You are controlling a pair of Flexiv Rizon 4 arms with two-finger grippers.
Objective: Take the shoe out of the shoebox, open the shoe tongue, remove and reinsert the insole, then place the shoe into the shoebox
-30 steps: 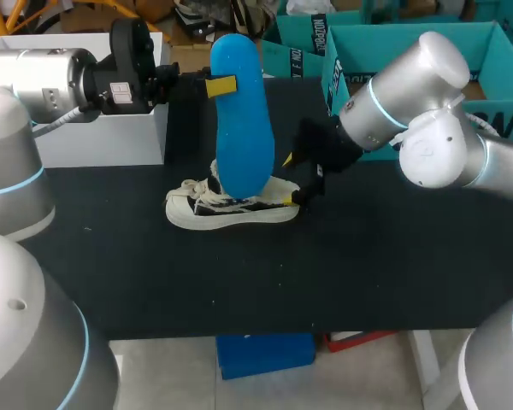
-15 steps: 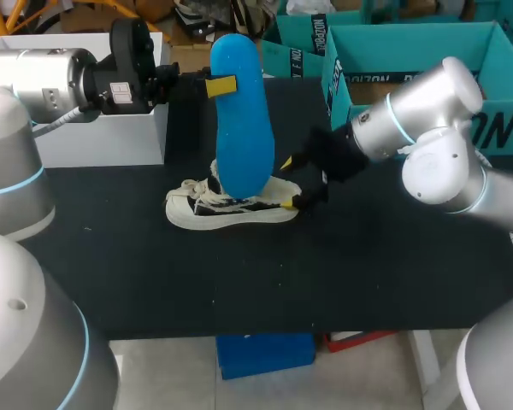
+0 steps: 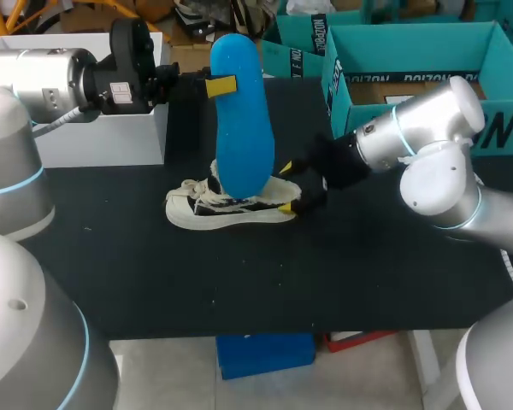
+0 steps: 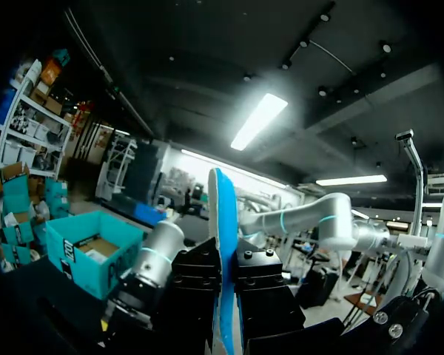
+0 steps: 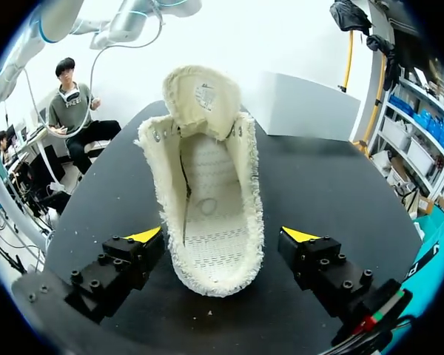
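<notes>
A cream low shoe point(image 3: 231, 205) lies on the black table point(image 3: 368, 273), toe to the left. Above it the blue insole point(image 3: 239, 120) hangs upright in the air, toe end down, with my left gripper point(image 3: 221, 85) shut on its upper part. In the left wrist view the insole point(image 4: 222, 214) shows edge-on, pinched between the black fingers of the left gripper point(image 4: 226, 296). My right gripper point(image 3: 289, 184) is open around the shoe's heel. In the right wrist view the shoe point(image 5: 207, 192) lies between the fingers of the right gripper point(image 5: 222, 235), tongue lifted, inside bare.
The white shoebox point(image 3: 111, 137) stands at the back left, behind my left arm. Teal boxes point(image 3: 410, 51) sit at the back right, close behind my right arm. The table's front half is bare black surface.
My right arm's forearm has swung lower and to the right, while its open gripper stayed at the shoe's heel. The left arm and the insole have not moved.
</notes>
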